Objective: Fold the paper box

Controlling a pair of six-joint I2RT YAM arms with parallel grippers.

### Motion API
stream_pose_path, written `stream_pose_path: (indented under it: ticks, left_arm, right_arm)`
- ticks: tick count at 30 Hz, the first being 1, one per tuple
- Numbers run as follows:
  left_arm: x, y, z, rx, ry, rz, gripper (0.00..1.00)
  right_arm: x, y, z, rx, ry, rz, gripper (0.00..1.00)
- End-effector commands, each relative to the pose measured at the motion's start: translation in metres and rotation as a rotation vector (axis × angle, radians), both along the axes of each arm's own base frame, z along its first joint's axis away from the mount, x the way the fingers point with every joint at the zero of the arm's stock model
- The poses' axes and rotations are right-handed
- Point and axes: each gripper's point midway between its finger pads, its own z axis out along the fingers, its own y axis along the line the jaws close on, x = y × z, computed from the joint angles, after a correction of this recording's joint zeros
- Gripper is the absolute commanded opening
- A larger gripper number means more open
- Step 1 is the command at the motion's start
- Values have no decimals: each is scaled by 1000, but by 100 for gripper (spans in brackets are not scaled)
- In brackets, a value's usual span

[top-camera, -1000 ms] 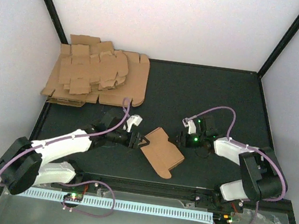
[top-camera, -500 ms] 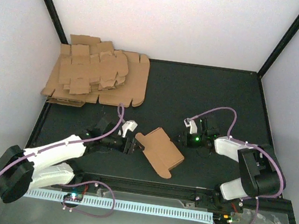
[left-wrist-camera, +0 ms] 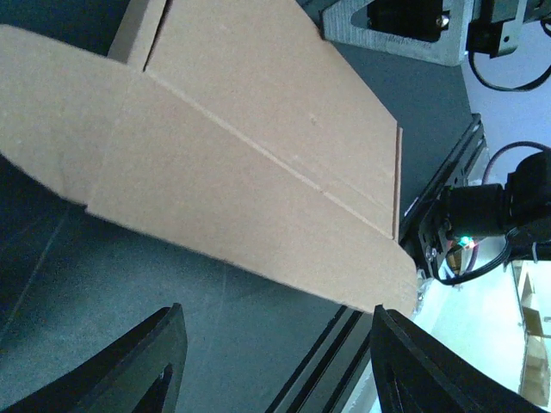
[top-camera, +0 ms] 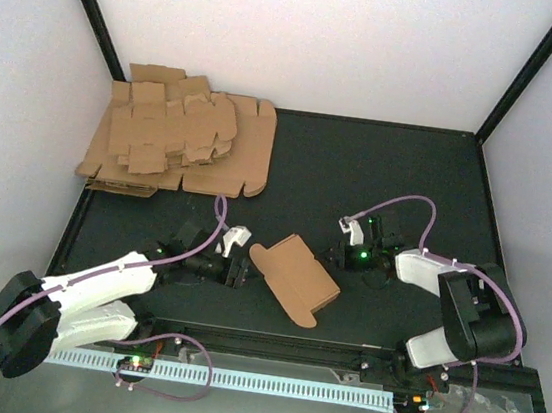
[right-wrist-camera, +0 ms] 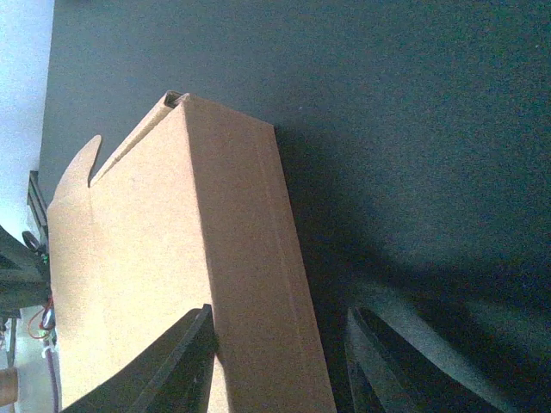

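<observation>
The paper box (top-camera: 294, 277) is a brown carton lying flat and slanted on the black mat, with a rounded flap toward the left arm. My left gripper (top-camera: 244, 265) sits just left of that flap, open. In the left wrist view the paper box (left-wrist-camera: 241, 155) fills the upper frame, and nothing lies inside the left gripper (left-wrist-camera: 275, 311). My right gripper (top-camera: 336, 261) is at the box's far right side. In the right wrist view the right gripper (right-wrist-camera: 279, 310) straddles the long side wall of the paper box (right-wrist-camera: 172, 284); one finger is by the top edge, the other stands off over the mat.
A thick pile of brown cardboard sheets (top-camera: 178, 139) lies at the back left corner. A black rail (top-camera: 269, 342) runs along the mat's near edge, just below the box. White walls close in the mat on three sides.
My left arm has drawn back to the left, away from the box's flap. The right gripper's jaws have narrowed around the box's side.
</observation>
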Motion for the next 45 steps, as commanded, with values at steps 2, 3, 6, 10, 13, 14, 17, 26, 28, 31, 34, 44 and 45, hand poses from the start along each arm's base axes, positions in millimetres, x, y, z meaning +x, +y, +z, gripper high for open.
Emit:
stream_pose_path:
  ticks: [2, 3, 6, 10, 13, 14, 17, 26, 28, 31, 34, 44, 45]
  left_arm:
    - [-7, -6, 3, -57, 14, -31, 61]
    - [-8, -7, 2, -64, 20, -33, 61]
    - [-7, -8, -1, -75, 24, -26, 61]
    - [-3, -9, 0, -89, 6, -9, 60]
    - [1, -13, 1, -101, -1, -9, 60]
    - [2, -15, 0, -105, 0, -12, 60]
    - [8, -27, -6, -106, 5, -30, 60]
    - [24, -79, -26, -154, 18, -79, 50]
    - [30, -89, -21, -154, 0, -93, 50]
    - [33, -95, -17, -151, -14, -96, 50]
    - [36, -93, -13, -135, -33, -93, 50]
    - [35, -90, -18, -112, -34, -85, 50]
    - [36, -91, -18, -114, -33, -86, 50]
  right_arm:
    - [6, -11, -11, -75, 12, -47, 45]
    - [8, -14, -11, -81, 13, -59, 44]
    - [13, -24, -15, -102, 29, -101, 39]
    - [14, -32, -18, -128, 31, -109, 38]
    - [14, -32, -16, -126, 22, -107, 38]
    - [15, -32, -14, -123, 17, -106, 38]
    - [16, -30, -11, -112, 6, -100, 39]
    - [18, -27, -6, -99, -2, -84, 39]
    - [19, -27, -5, -98, -6, -80, 39]
    - [18, -27, -2, -95, -10, -79, 41]
    - [21, -27, 9, -86, -42, -89, 44]
    - [13, -32, 37, -87, -106, -97, 50]
    - [11, -31, 36, -79, -97, -94, 50]
